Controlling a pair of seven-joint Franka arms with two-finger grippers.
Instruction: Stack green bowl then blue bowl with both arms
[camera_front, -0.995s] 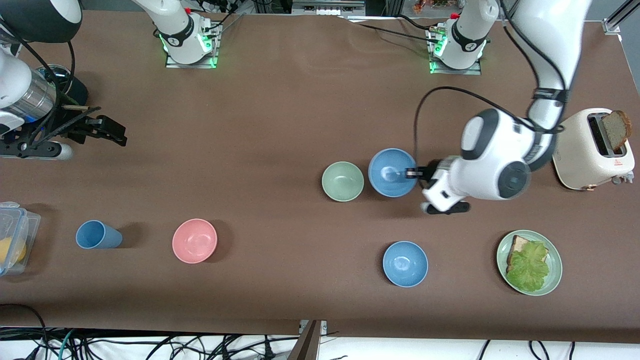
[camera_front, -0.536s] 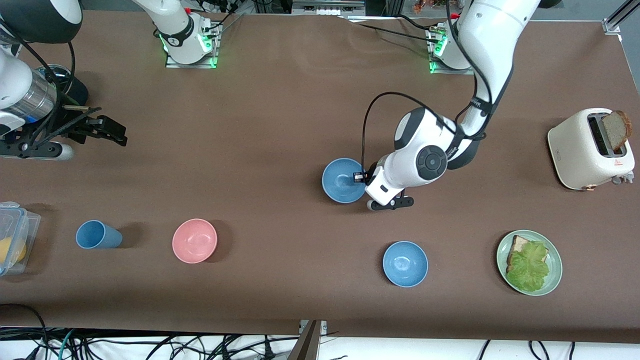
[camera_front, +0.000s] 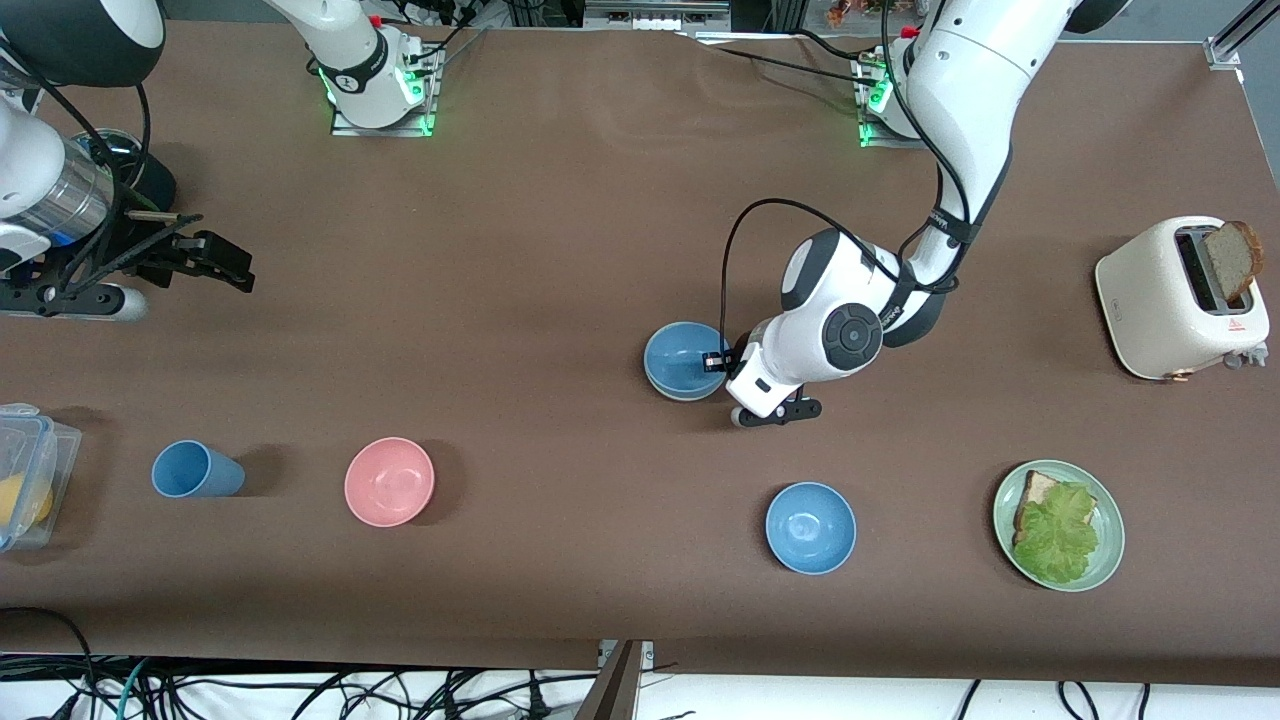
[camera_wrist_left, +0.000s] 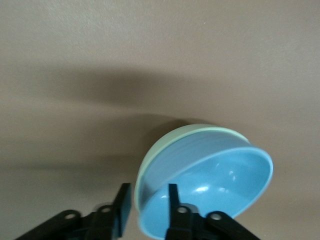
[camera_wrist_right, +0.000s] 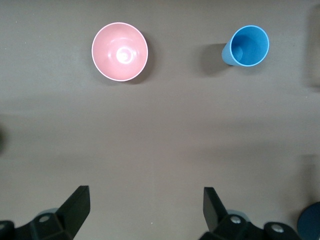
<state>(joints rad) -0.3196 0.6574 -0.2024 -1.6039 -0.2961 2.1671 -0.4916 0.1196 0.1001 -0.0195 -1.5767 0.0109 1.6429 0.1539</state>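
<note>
The blue bowl sits nested in the green bowl, whose pale rim shows under its edge, at mid table. The left wrist view shows the blue bowl inside the green bowl. My left gripper is at the stack's rim toward the left arm's end. Its fingers straddle the rim, one inside the blue bowl and one outside with a small gap, so it is open. My right gripper waits open and empty above the table at the right arm's end, as its wrist view shows.
A second blue bowl lies nearer the front camera than the stack. A pink bowl and a blue cup stand toward the right arm's end. A green plate with bread and lettuce and a toaster are at the left arm's end.
My left arm carried the blue bowl from beside the green bowl to over it and lowered it in. The green bowl is now mostly covered. The right arm has not moved.
</note>
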